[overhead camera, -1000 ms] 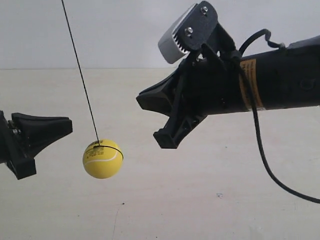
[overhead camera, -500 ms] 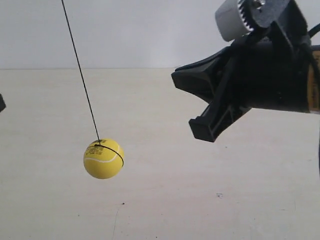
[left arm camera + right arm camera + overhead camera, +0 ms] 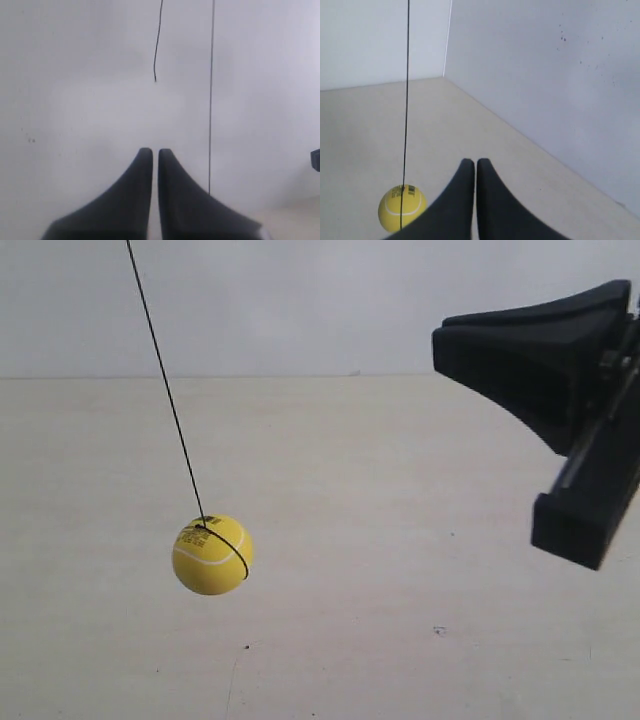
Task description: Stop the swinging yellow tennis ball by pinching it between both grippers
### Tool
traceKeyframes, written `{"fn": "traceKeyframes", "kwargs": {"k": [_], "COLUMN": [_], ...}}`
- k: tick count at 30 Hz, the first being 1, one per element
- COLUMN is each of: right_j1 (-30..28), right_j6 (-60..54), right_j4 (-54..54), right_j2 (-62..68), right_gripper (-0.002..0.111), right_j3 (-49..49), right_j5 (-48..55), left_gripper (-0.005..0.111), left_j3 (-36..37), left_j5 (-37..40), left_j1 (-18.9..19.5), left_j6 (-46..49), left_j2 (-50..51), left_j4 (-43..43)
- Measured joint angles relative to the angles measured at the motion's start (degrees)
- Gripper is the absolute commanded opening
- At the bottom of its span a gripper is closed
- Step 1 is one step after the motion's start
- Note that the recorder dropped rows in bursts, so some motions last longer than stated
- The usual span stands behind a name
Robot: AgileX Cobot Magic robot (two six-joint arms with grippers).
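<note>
Presently the yellow tennis ball (image 3: 212, 555) hangs in the lower left of the exterior frame, clear of the pale surface (image 3: 400, 620) behind it. White seam and small dark print face the camera. Its thin dark string (image 3: 165, 390) runs up to the top edge at a slant, the upper end further left than the ball, and a loop of it wraps the ball's right side. Nothing touches the ball.

I note one gripper (image 3: 450, 345) at the exterior view's right edge, in the upper right of the frame, its blunt black tip pointing left. It is well apart from the ball and higher than it. From this angle I cannot tell how its jaws stand, nor which arm it is.

Through the right wrist view I see the right gripper (image 3: 475, 164) with its two black tapered fingers pressed together, only a hairline slit between them, gripping nothing. The ball (image 3: 401, 208) shows beside one finger with the string (image 3: 406, 100) rising straight above it; I cannot judge the gap in depth.

Through the left wrist view the left gripper (image 3: 152, 155) is likewise pressed together on nothing, a thin sliver between the fingers, facing a plain pale wall (image 3: 75, 75).
</note>
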Motion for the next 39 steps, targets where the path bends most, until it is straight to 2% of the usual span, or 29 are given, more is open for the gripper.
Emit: {"fn": "traceKeyframes", "kwargs": {"k": [12,24,32,39], "right_j1": [0.00,0.00,0.00,0.00], "right_j6": [-3.81,-20.73,-21.86,-21.86], "right_j4": [5.08,23.97,27.43,30.02], "right_j2": [-12.27,-29.74,-41.25,-43.41], "right_gripper": [0.000,0.000,0.000,0.000], "right_j3": [5.06,13.00,15.96,16.10], "right_j5": [1.90,1.59,5.92,9.41], "left_gripper": [0.005,0.005,0.005,0.005], "left_j3": [0.00,0.00,0.00,0.00], "left_j5": [-4.54,-6.04,-6.04,-6.14], "left_j1": [0.00,0.00,0.00,0.00], "left_j6": [-2.83,-3.20,-3.20,-3.20], "left_j2": [-1.33,-1.33,-1.33,-1.33], "left_j4": [0.00,0.00,0.00,0.00]}}
